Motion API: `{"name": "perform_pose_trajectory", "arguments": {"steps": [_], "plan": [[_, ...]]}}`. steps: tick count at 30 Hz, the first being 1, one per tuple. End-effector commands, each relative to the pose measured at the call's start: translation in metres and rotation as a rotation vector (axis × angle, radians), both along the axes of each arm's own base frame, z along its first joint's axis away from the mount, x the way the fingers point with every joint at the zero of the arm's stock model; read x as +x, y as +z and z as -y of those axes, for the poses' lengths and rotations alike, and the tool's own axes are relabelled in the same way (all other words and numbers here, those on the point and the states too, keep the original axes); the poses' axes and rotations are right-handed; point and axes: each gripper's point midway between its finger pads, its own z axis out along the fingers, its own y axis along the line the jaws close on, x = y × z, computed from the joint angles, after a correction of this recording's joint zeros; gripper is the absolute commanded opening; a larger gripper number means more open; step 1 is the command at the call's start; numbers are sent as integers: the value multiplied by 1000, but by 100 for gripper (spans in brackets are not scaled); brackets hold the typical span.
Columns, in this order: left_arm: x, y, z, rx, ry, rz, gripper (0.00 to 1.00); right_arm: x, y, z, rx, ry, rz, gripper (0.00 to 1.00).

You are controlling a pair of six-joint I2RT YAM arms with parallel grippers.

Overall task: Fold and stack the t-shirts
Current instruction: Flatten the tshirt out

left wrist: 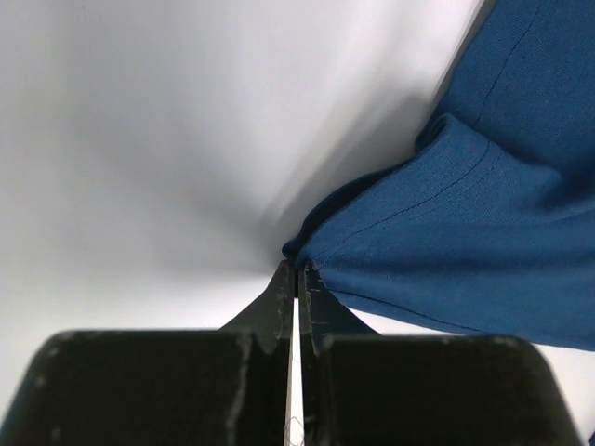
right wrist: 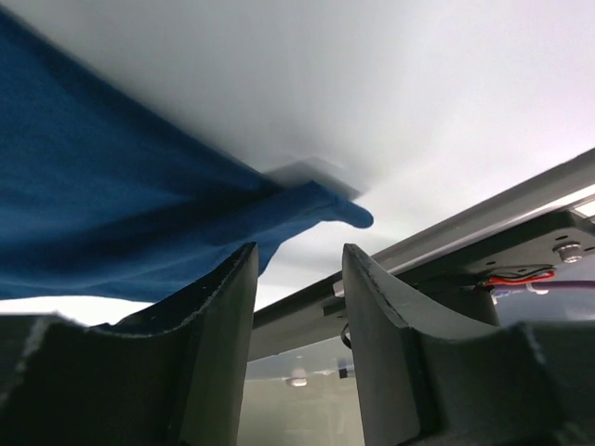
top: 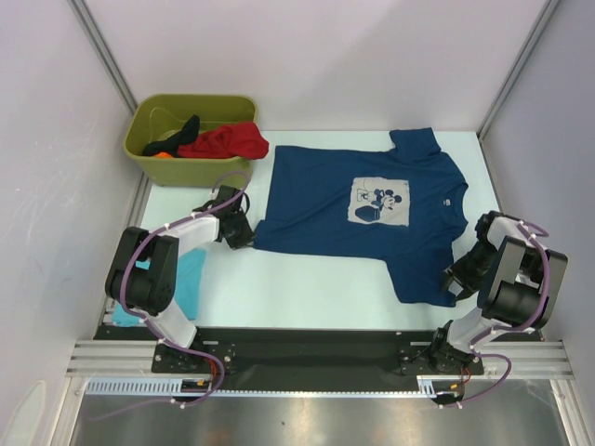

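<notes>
Navy t-shirt [top: 325, 200] spread flat on the table [top: 307, 279], long axis running left to right, hem toward the left arm, neck toward the right.
The left gripper [top: 244, 232] is pinched closed on the near hem corner; only its wrist view shows the cloth bunched at the tips. The right gripper [right wrist: 297, 255] stands partly apart at the near sleeve's edge, unclamped. A turquoise tee [top: 192, 277] lies under the left arm. Farther back, a red tee [top: 228, 141] and a black tee [top: 181, 130] fill the green bin [top: 186, 167].
</notes>
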Motion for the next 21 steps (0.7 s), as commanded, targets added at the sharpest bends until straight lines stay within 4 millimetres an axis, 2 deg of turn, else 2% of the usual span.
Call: {"name": "perform_pose_trajectory", "arguments": {"steps": [1,10,13,15,18,21], "plan": [[11,3,-6,26,-9,26,0,2,-5,1,-15,-57,1,47],[12,10,-5,30,-20,39,0,2,-19,9,-47,-155,19,46],[11,12,-7,37,-23,40,0,5,-24,9,-63,-203,38,44],[10,13,-7,39,-23,39,0,0,-29,11,-95,-228,33,42],[7,13,-8,41,-24,35,0,-9,-33,17,-151,-235,32,33],[5,16,-10,46,-24,38,0,-7,-25,22,-185,-237,67,23]]}}
